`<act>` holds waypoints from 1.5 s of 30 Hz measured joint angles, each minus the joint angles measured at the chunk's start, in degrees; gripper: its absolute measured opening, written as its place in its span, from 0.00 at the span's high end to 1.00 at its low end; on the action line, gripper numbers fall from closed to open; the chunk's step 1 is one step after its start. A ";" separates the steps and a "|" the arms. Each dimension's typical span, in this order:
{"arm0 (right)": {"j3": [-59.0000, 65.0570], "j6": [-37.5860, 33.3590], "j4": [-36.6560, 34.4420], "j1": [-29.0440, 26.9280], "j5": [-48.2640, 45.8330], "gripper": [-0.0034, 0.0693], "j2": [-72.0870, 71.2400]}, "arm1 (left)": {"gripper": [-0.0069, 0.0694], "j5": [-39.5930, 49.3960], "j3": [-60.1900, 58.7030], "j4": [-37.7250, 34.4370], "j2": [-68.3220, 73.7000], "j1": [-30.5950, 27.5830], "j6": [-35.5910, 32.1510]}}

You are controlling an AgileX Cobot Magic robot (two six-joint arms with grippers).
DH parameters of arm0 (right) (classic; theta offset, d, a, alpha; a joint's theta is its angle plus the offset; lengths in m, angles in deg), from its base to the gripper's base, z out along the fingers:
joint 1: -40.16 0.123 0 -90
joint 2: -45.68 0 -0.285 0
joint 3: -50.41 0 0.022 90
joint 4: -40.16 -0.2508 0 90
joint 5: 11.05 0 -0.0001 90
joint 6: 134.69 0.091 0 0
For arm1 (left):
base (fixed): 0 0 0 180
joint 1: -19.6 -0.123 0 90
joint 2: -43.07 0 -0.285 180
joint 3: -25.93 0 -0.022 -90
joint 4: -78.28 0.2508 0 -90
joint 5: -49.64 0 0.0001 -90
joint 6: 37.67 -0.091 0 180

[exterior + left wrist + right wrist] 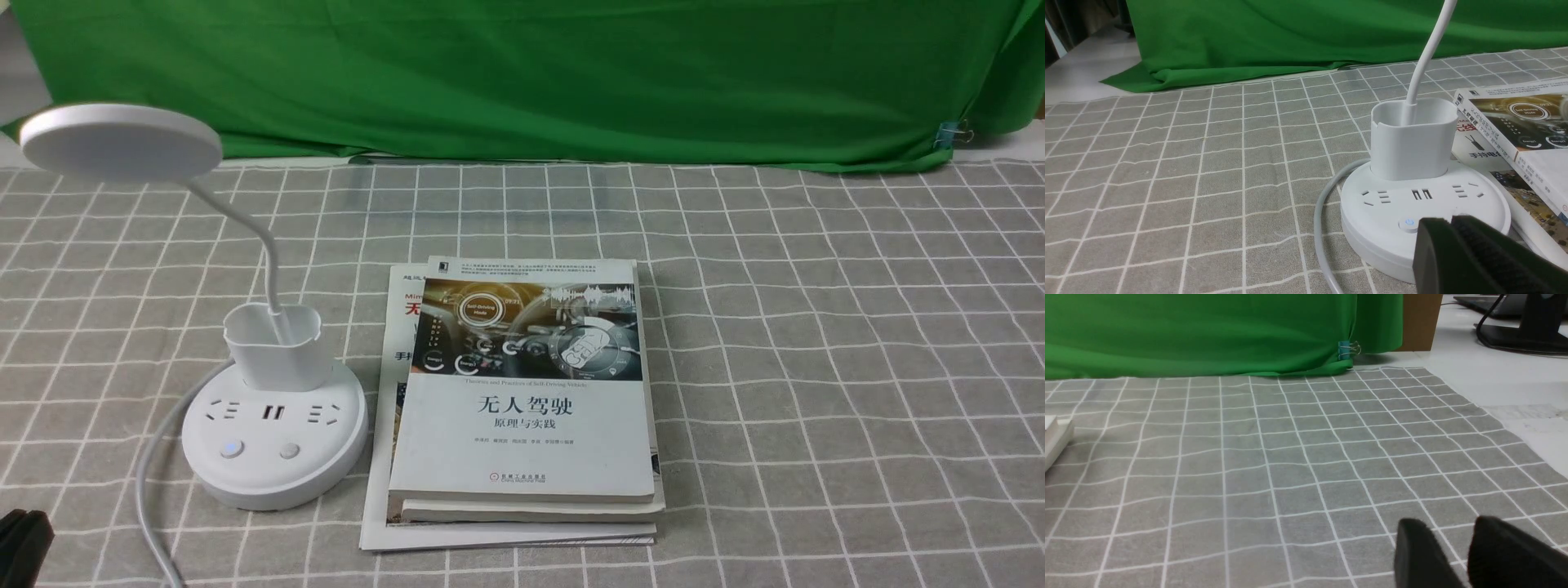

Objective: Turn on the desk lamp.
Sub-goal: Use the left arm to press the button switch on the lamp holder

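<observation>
The white desk lamp stands at the left of the checked cloth, with its round disc head (pixel 121 140) dark. A thin neck rises from its cup (pixel 277 347) on the round base (pixel 273 469). The base has sockets and two buttons: the left one (pixel 232 448) glows blue, the right one (pixel 290 451) is plain. My left gripper (pixel 1450 220) is shut and empty, in the air well to the left of the base (pixel 1372 220) and nearer the front edge, and in its wrist view it hides the second button. It shows at the front view's bottom left corner (pixel 23 535). My right gripper (pixel 1451 528) is slightly open and empty over bare cloth.
A stack of books (pixel 522 392) lies right of the lamp base, almost touching it. The lamp's grey cord (pixel 151 482) curves off the base toward the front edge. A green cloth (pixel 522 73) hangs at the back, with a binder clip (pixel 951 133) at its right.
</observation>
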 joint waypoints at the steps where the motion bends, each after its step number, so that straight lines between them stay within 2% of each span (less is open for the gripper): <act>1: 0.00 0.00 0.00 0.00 0.00 0.62 0.00 | 0.88 0.00 0.00 0.00 0.00 0.00 0.00; 13: 0.00 0.00 0.00 0.00 0.00 0.62 0.00 | 0.88 -1.38 0.00 0.45 0.00 0.00 -0.01; 16: 0.00 0.00 0.00 0.00 0.00 0.62 0.00 | 0.88 -4.13 0.00 0.45 0.00 0.00 -0.01; 23: 0.00 0.00 0.00 0.00 0.00 0.62 0.00 | 0.88 -17.26 0.00 0.47 0.00 0.00 -0.01; 32: 0.00 0.00 0.00 0.00 0.00 0.62 0.00 | 0.88 -18.19 0.00 0.36 0.00 0.00 0.22; 37: 0.00 -0.02 0.00 0.00 0.00 0.62 0.00 | 0.88 -26.01 0.29 -1.83 -0.04 0.00 3.16; 38: 0.00 -0.02 0.00 0.00 0.00 0.62 0.00 | 0.88 -25.80 0.44 -1.95 -0.04 0.00 3.14; 42: 0.00 -0.02 0.00 0.00 0.00 0.62 0.00 | 0.88 -13.34 10.22 -2.27 2.17 0.00 3.56; 45: 0.00 -0.02 0.00 0.00 0.00 0.62 0.00 | 0.88 -7.12 15.80 -2.10 5.37 0.00 4.43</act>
